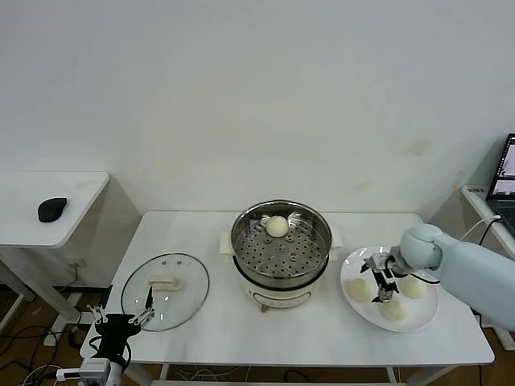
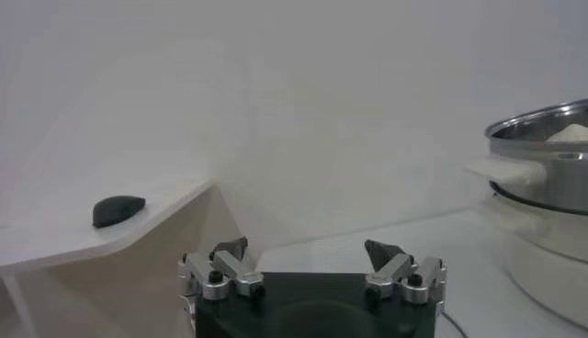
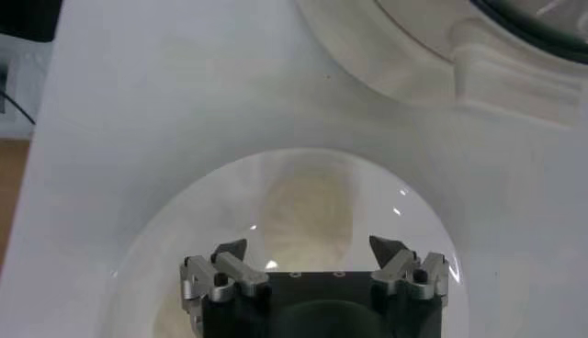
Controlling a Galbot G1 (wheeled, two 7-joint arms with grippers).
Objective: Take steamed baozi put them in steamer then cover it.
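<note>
The steamer [image 1: 282, 251] stands mid-table with one steamed baozi [image 1: 277, 226] at the back of its basket. Three more baozi [image 1: 358, 288] [image 1: 413, 286] [image 1: 393, 310] lie on a white plate [image 1: 418, 317] to its right. My right gripper [image 1: 381, 283] is open and hovers over the plate among them. In the right wrist view its jaws [image 3: 309, 245] stand apart above a baozi [image 3: 306, 207]. The cover [image 1: 165, 291] lies flat on the table to the steamer's left. My left gripper [image 1: 122, 314] is open and empty, parked high above the table's front left corner.
A side table [image 1: 72, 197] with a black mouse [image 1: 51, 209] stands at the left. A laptop [image 1: 505, 173] sits at the far right. In the left wrist view the steamer [image 2: 542, 161] shows beyond the open gripper [image 2: 306, 247].
</note>
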